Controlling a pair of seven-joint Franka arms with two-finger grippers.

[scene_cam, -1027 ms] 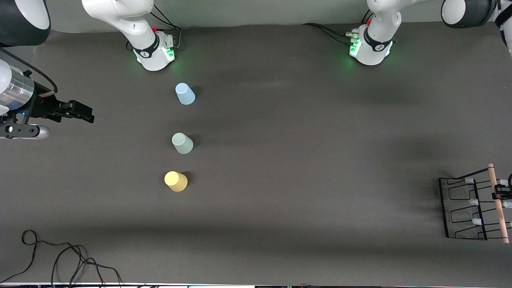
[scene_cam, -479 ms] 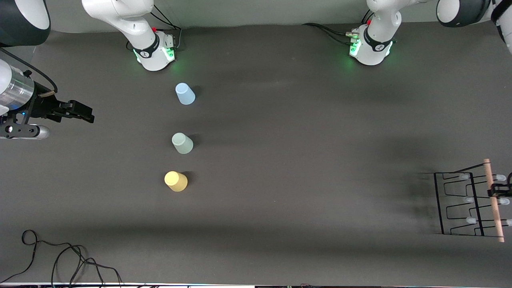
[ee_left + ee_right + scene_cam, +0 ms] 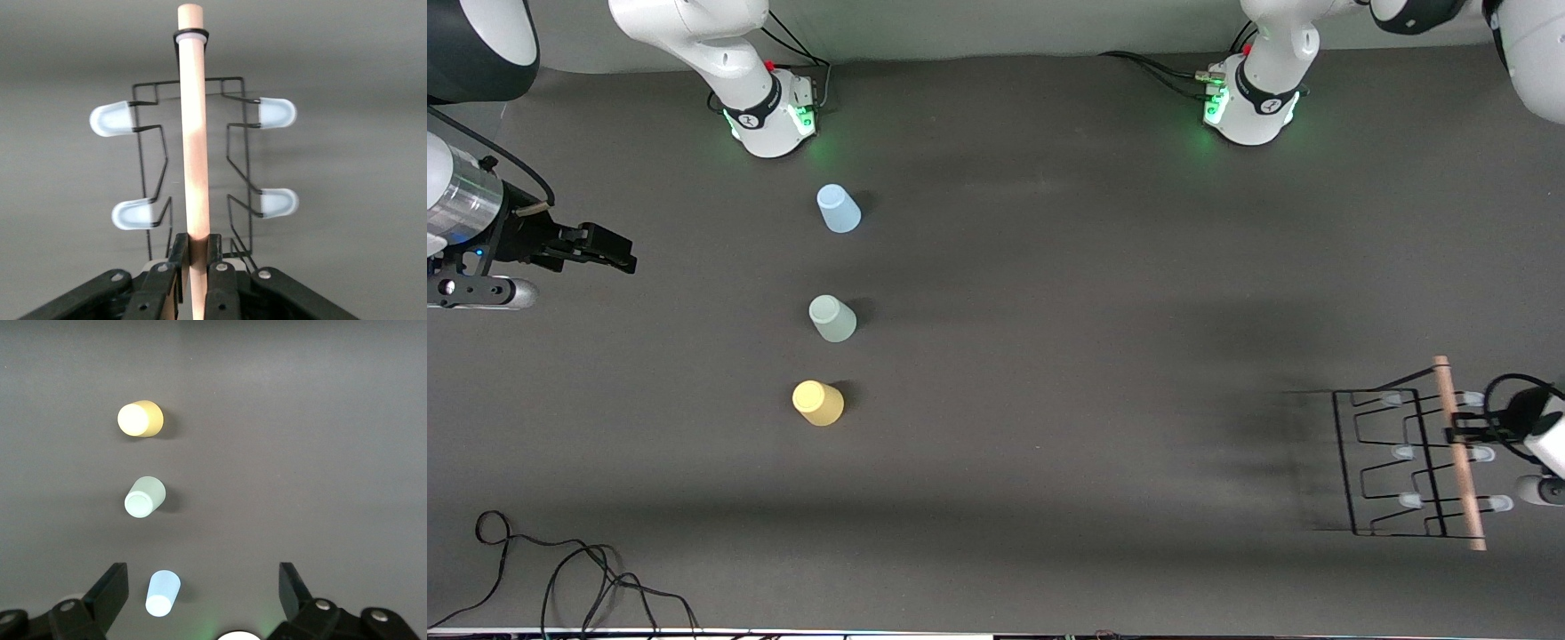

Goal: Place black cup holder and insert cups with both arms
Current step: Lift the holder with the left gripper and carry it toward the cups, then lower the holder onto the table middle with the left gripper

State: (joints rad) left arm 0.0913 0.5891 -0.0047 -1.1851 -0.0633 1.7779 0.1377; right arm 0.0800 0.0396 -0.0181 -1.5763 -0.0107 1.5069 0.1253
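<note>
The black cup holder (image 3: 1352, 462) hangs over the table at the left arm's end, casting a shadow beside it. My left gripper (image 3: 1464, 436) is shut on its light wooden rod handle (image 3: 194, 133), with the pale-capped pegs (image 3: 111, 119) spread to both sides. Three cups stand upside down in a row toward the right arm's end: light blue (image 3: 839, 209) nearest the bases, pale green (image 3: 832, 318) in the middle, yellow (image 3: 817, 403) nearest the front camera. My right gripper (image 3: 618, 253) waits open and empty (image 3: 203, 583), above the table edge at its own end.
Both green-lit arm bases (image 3: 769, 116) (image 3: 1254, 107) stand along the table's back edge. Loose black cables (image 3: 560, 578) lie at the near edge toward the right arm's end. Bare dark tabletop (image 3: 1094, 356) lies between the cups and the holder.
My left gripper has carried the cup holder toward the middle of the table, and more of that arm has come into view. The right arm and the cups have not moved.
</note>
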